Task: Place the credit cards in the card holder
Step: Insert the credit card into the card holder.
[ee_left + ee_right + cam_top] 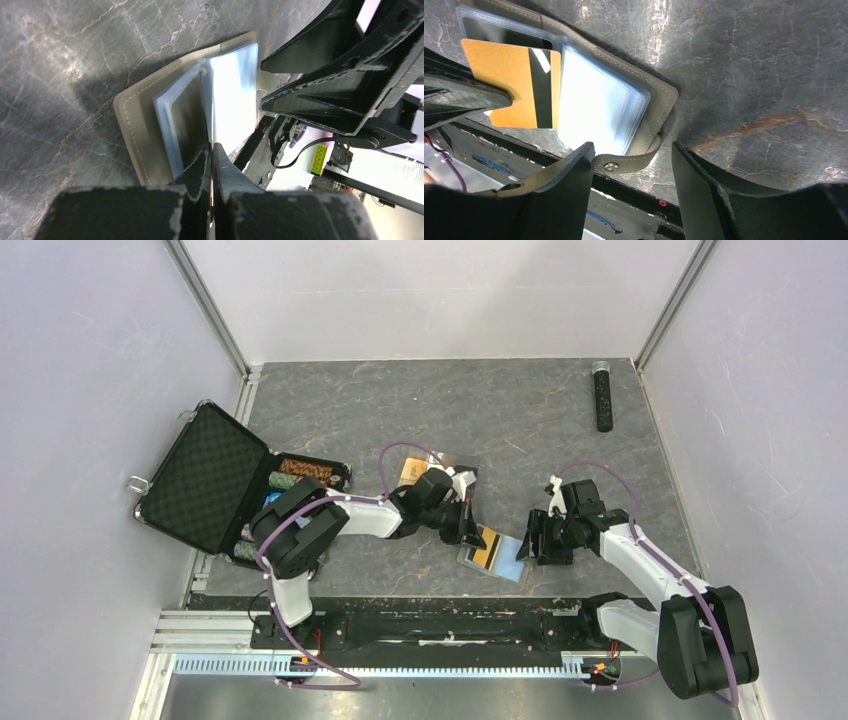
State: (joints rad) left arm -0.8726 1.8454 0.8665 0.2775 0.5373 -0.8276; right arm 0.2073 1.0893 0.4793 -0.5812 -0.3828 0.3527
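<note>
Left claw (211, 150) fills the bottom of its own wrist view. Jaws are together, clamped on an orange credit card (506, 75) by one edge, and only a thin sliver of orange shows between the fingers there. From my right wrist view the card's black stripe faces up. It is held tilted over the left half of the open card holder (664, 105), stripe edge just beside the middle fold. I can't tell whether its far edge is inside a clear sleeve or only resting on it.

Card holder sits open on the table (400, 410), close to the near edge and roughly midway between the two arms. Its taupe cover is down and its light blue sleeves are up. Left claw is at its left side, touching it through the card.

Right claw (631, 150) is at the holder's right side with jaws apart and nothing gripped. The snap tab (624, 164) sticks out of the right cover and lies between the two fingers, with the left finger just beside the snap. I can't tell whether they touch.

Second orange card (410, 472) lies behind the left arm, toward the table's middle. An open black case (205, 475) with chips sits at the left edge, and a black remote-like bar (603, 395) lies near the far right corner.
</note>
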